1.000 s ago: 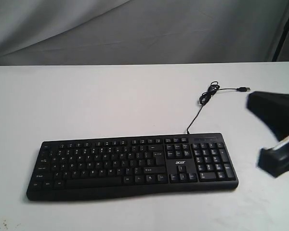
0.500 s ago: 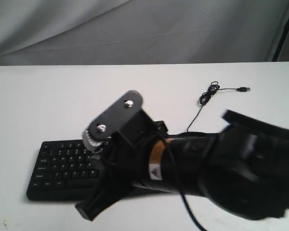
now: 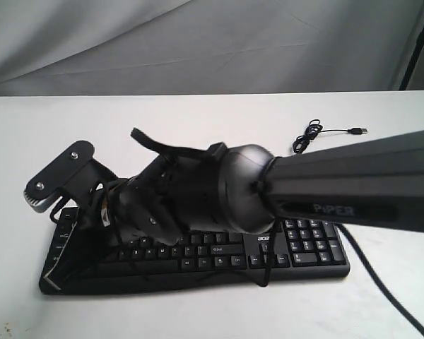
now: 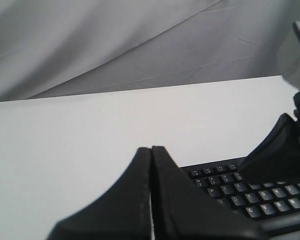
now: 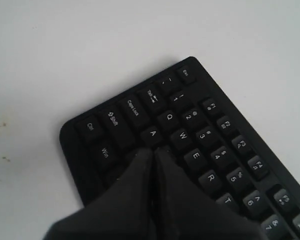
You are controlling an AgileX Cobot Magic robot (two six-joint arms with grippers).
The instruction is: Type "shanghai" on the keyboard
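The keyboard (image 3: 304, 247) lies flat on the white table (image 3: 198, 120), long side across, curved front edge nearest, w/ a strip of bare top btwn that edge and the table's front. A few small brown specks (image 3: 7, 328) sit on the table off the keyboard's front corner at the Ctrl end. Open room beyond both short ends; more at the number-pad end.

The right arm (image 3: 339, 187) comes in from the number-pad side, low and nearly level, and crosses over most of the keyboard, hiding the middle rows. Its wrist tips down over the letter end, w/ a flat metal bracket (image 3: 56, 173) sticking up past that end. The right gripper (image 5: 154, 151) has its fingers pressed together to one point, tip down at the key just beside the A key (image 5: 152, 133); that key's legend is hidden, and contact can't be told.

The left gripper (image 4: 151, 149) is also closed, fingers together, held off the keyboard's letter end, above bare table.

Behind the keyboard's number-pad end the thin cable (image 3: 285, 172) runs back to a small coil, then out to the plug (image 3: 358, 131). Wide clear top behind the keyboard, up to the table's far edge, then grey cloth (image 3: 198, 49).
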